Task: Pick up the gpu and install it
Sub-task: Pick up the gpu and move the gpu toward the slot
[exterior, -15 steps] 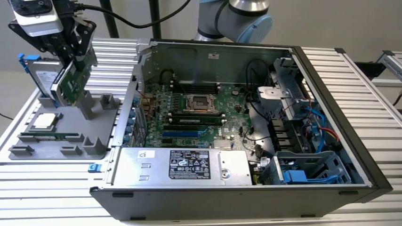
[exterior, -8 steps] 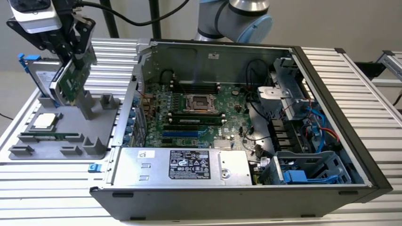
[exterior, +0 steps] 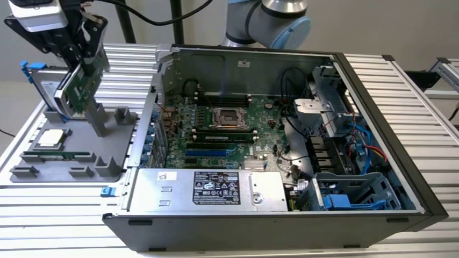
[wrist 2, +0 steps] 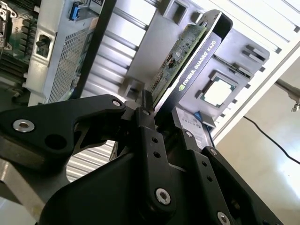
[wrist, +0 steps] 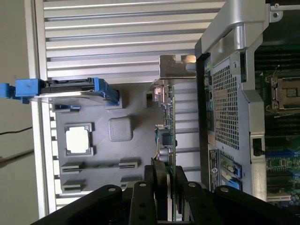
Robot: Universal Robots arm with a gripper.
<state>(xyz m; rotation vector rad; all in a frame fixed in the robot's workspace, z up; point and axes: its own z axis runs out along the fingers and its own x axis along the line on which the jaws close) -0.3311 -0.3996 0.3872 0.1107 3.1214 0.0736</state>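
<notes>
Black jaws closed tight on gpu (wrist 2: 180,51) edge — card hangs near-upright over gray parts tray (exterior: 80,137), at exterior view's left of open computer case (exterior: 287,236) — edge grip likely leaves connector side free.

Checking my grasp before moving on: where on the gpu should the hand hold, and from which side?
The free long edge, from above, one finger on each flat face: the gpu stands on edge over the gray holder, so that thin edge faces up. The hand is clamped there.
</notes>
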